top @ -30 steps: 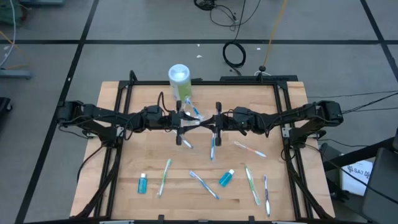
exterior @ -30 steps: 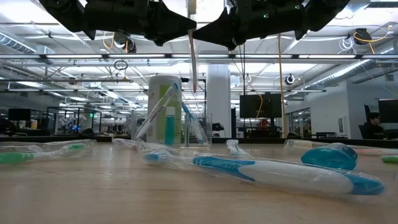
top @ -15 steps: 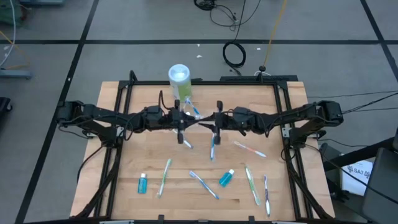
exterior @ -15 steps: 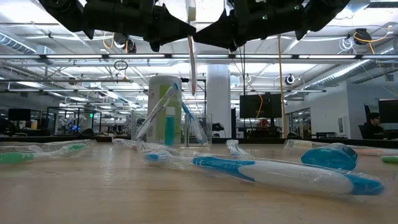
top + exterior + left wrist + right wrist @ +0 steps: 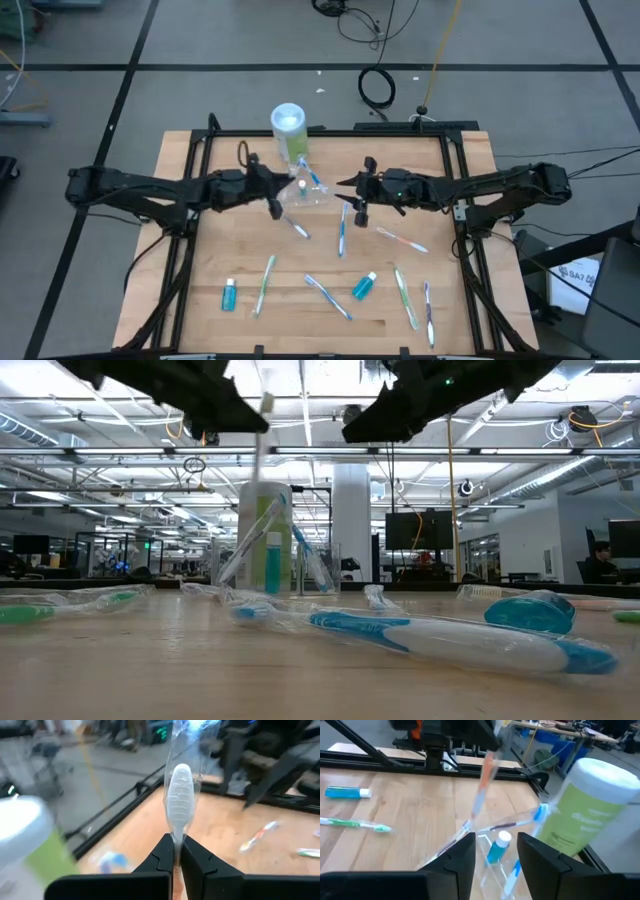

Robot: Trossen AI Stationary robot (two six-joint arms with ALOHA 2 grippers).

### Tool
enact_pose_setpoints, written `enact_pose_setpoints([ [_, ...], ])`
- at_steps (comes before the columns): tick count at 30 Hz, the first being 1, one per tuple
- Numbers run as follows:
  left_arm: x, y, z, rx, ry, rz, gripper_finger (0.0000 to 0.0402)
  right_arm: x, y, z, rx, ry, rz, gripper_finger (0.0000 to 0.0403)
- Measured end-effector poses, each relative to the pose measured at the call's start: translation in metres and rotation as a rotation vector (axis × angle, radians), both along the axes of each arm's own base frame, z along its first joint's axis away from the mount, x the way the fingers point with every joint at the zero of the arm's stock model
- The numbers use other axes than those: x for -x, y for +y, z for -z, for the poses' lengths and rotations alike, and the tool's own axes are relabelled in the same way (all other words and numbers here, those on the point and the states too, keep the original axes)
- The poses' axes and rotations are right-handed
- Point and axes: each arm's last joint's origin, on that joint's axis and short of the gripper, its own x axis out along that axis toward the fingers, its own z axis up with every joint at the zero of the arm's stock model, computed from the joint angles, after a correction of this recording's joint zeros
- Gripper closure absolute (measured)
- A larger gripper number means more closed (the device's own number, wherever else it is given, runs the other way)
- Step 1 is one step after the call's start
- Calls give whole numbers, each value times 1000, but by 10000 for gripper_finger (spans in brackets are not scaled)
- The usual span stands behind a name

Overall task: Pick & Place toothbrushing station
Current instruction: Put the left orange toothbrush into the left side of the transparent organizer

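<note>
My left gripper [image 5: 274,198] is shut on a wrapped toothbrush [image 5: 179,795], held above the table just left of the clear container [image 5: 312,192]. The same toothbrush [image 5: 484,780] shows slanting in the right wrist view. The container stands on its base and holds a teal tube [image 5: 497,848] and a blue toothbrush [image 5: 540,810] that lean against its wall. My right gripper [image 5: 352,192] hovers open to the right of the container, its fingers [image 5: 465,855] holding nothing. Several toothbrushes, such as one [image 5: 341,232], and two teal tubes [image 5: 229,296] [image 5: 364,287] lie flat on the table. My left gripper pinches the toothbrush between its two fingers [image 5: 165,854], just behind its white ribbed end [image 5: 176,834], which sticks out past the fingertips. The clear wrapper is caught in the hold as well. The toothbrush is lifted clear of the table and hangs tilted [image 5: 262,440].
A tall green-and-white canister [image 5: 288,130] stands right behind the container. A black frame [image 5: 460,230] rims the wooden table. Loose toothbrushes [image 5: 404,296] [image 5: 265,284] [image 5: 328,297] take up the near half; the left near corner has bare wood.
The toothbrush hung between both grippers above the container. Now it has gone with my left gripper toward the table's left edge. My right gripper has let it go and drawn back toward the right edge.
</note>
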Motion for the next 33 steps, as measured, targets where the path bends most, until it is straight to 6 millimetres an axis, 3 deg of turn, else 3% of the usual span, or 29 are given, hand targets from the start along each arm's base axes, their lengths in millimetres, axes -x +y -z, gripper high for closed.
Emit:
enact_pose_setpoints([
  [4,15,2,2,30,69,-110,386,8,0,-5,-1,19,0,262],
  [8,17,6,13,25,94,-195,385,10,0,-10,0,-3,-1,261],
  [17,-3,16,33,37,94,-242,381,10,0,-10,2,-2,-1,261],
  [22,-7,13,26,37,9,-223,395,10,0,-10,2,-2,-1,261],
  [28,-4,9,16,-12,-19,-194,383,10,0,-10,2,-3,-1,261],
  [33,-18,10,37,0,53,-199,395,10,0,-10,2,-2,-1,261],
])
